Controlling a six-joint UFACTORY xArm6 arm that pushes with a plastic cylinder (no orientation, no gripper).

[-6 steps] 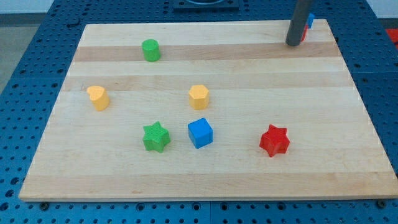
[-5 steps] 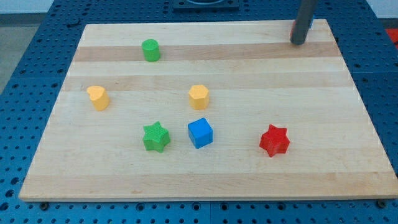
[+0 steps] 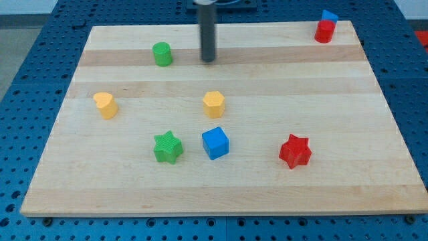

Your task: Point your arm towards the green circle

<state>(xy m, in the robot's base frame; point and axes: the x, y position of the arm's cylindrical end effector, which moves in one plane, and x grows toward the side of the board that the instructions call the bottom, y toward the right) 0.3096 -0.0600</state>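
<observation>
The green circle (image 3: 162, 53) stands on the wooden board (image 3: 348, 100) near the view's top left. My tip (image 3: 208, 60) rests on the board a short way to the right of the green circle, apart from it. The dark rod rises from the tip to the view's top edge.
A yellow heart (image 3: 105, 104) lies at the left and a yellow hexagon (image 3: 213, 104) in the middle. A green star (image 3: 168, 147), a blue cube (image 3: 215, 142) and a red star (image 3: 295, 150) lie lower down. A small red block (image 3: 324, 31) with a blue block (image 3: 329, 16) behind it sits at the top right corner.
My tip has moved from the top right corner, beside the red and blue blocks, leftward along the top of the board to just right of the green circle. The red and blue blocks there have shifted slightly; no other block has moved.
</observation>
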